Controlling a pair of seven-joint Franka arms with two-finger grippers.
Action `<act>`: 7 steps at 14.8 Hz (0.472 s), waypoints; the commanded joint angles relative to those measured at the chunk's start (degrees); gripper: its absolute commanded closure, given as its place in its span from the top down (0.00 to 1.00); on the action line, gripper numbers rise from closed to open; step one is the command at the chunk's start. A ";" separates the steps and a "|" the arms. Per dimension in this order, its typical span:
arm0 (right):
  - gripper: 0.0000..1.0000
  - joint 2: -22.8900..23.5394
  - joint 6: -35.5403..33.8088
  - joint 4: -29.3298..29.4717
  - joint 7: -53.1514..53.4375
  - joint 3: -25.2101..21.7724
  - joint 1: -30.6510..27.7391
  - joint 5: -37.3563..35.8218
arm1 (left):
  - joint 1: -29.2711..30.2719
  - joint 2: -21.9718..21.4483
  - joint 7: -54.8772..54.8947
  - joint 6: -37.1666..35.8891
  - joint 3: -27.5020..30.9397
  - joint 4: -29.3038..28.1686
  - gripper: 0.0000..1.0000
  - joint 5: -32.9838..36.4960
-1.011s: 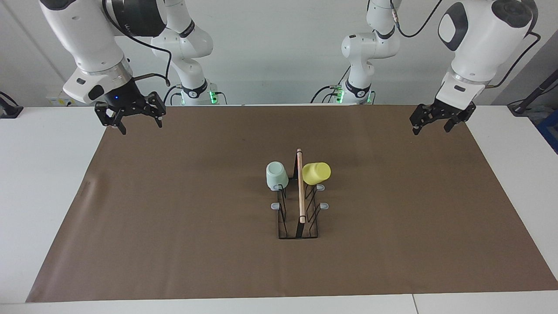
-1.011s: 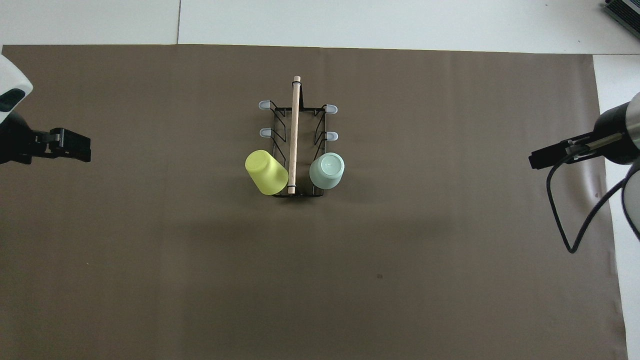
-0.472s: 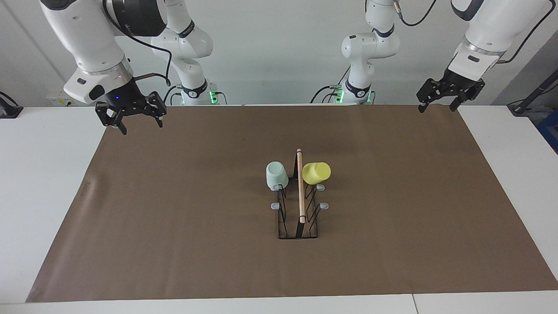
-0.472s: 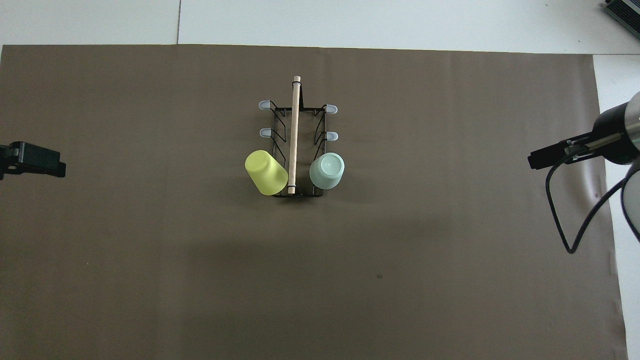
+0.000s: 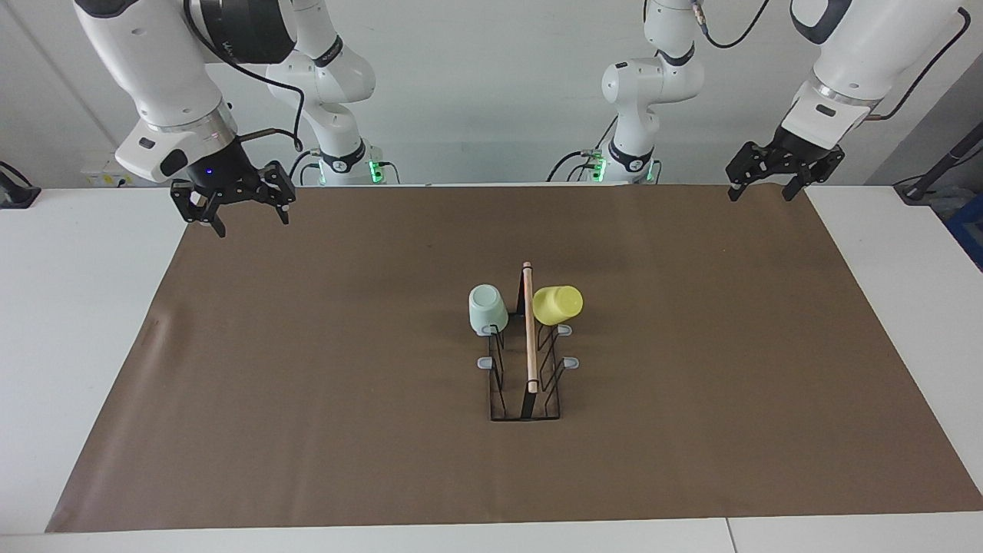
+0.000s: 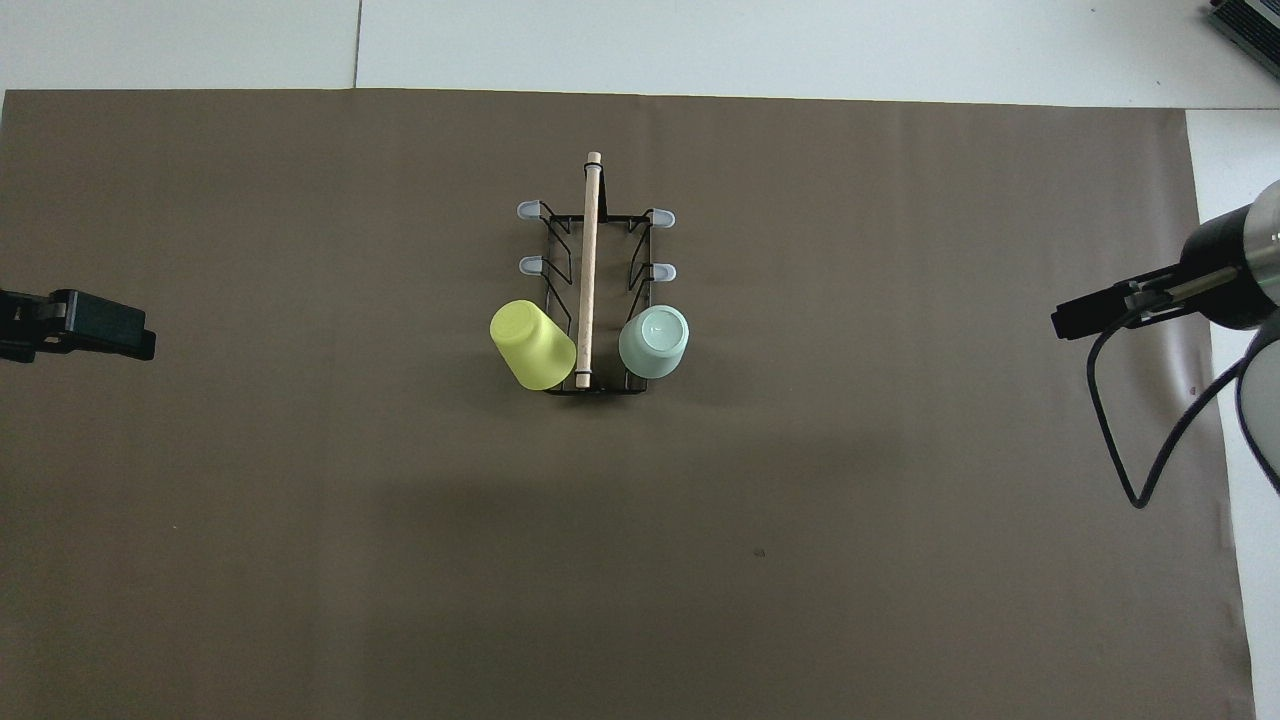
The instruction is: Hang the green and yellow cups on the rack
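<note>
I see the rack standing mid-worktop on the brown mat, well apart from both pincers and about midway between them. Its wooden rod handle runs along the top, pointing toward and away from the robots.

Green cup: hung mouth-down on the rack's prong nearest the robots, on the side toward the right arm's end. Near upright, base up.

Yellow cup: hung on the matching prong on the side toward the left arm's end, tilted outward, away from the handle. The two cups sit either side of the handle, not touching each other.

Four grey-tipped prongs further along the rack carry no cup.

Right pincer: raised over the mat's corner at the right arm's end, close to the robots. Fingers spread wide, pointing down, nothing held. Well clear of the green cup.

Left pincer: raised over the mat's edge at the left arm's end, close to the robots. Fingers apart, nothing between them. Well clear of the yellow cup.

Overhead view: the left pincer, and the right pincer with its wrist and cable, show at the frame edges; rack and both cups unobstructed. Neither pincer touches rack, cups or worktop.
</note>
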 commanded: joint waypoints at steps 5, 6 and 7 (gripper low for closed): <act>1.00 -0.02 -0.14 0.46 1.30 0.86 -0.72 -1.24 | -0.09 -1.21 0.30 1.19 -0.85 -1.47 1.00 1.07; 1.00 -0.02 -0.14 0.46 1.30 0.86 -0.72 -1.24 | -0.01 -1.21 0.38 1.19 -0.94 -1.47 1.00 0.98; 1.00 -0.02 -0.14 0.38 1.47 0.86 -0.72 -1.24 | -0.01 -1.21 0.56 0.93 -0.85 -1.47 1.00 0.98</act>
